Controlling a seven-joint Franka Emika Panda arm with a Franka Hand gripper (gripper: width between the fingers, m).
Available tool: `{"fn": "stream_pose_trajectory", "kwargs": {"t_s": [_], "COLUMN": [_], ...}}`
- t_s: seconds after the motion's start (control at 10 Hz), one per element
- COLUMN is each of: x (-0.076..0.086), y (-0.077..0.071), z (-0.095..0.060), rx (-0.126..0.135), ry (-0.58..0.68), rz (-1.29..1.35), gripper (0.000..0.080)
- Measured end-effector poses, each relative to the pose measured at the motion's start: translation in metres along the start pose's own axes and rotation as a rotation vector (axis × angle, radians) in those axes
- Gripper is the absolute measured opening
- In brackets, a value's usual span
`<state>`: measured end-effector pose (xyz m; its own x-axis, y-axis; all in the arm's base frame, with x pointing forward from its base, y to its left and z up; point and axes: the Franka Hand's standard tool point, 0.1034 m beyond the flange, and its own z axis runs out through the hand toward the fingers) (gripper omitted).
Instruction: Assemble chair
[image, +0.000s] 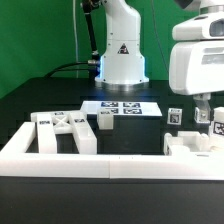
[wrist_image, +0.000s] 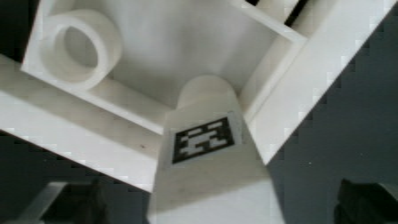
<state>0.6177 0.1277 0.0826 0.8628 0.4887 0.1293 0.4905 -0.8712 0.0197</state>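
Chair: in loose parts on the bench (image: 40, 100), not joined up.

Wrist view: a square white post (wrist_image: 210, 170) with one black-and-white tag on its face fills the middle, very close to the camera. It narrows away toward a white frame piece (wrist_image: 267, 70) lying beyond it. One flat part of that piece has a round hole (wrist_image: 79, 48). The far end of the post overlaps the frame piece in the picture; cannot tell whether it touches or sits just above.

Exterior view: the right-hand parts (image: 188, 145), white and blocky, sit at the exterior view's right, just behind the white rail (image: 100, 165). A small tagged block (image: 175, 115) stands just beside them, on the side away from the camera. The left-hand frame (image: 58, 130), tags on its upper faces, lies at the exterior view's left against the same rail. A short block (image: 105, 120) stands near it, toward the middle.

Arm pose: the wrist housing (image: 200, 55) hangs over the right-hand parts and points straight down. The gripper (image: 205, 118) is low, just above those parts, with tagged faces close around it. The fingers are out of the picture here. In the wrist view they are wide open, not holding the post.

Surroundings: the marker board (image: 122, 105) lies flat mid-bench, in front of the arm's base (image: 120, 50).
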Motion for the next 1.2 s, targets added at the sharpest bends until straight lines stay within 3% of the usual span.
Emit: {"fn": "stream_pose_trajectory", "kwargs": {"t_s": [0.2,0.3,0.4,1.2], "x": [0.0000,0.0000,0.0001,0.0005], "y": [-0.0001,-0.0001,-0.0004,0.0029], "z": [0.0001,0.0001,0.0001,0.0016], "rx": [0.000,0.000,0.003,0.029], "ry": [0.000,0.000,0.001,0.026], "rz": [0.001,0.019,0.053,1.051], "gripper": [0.0389,0.0389,0.0288,0.0289]}}
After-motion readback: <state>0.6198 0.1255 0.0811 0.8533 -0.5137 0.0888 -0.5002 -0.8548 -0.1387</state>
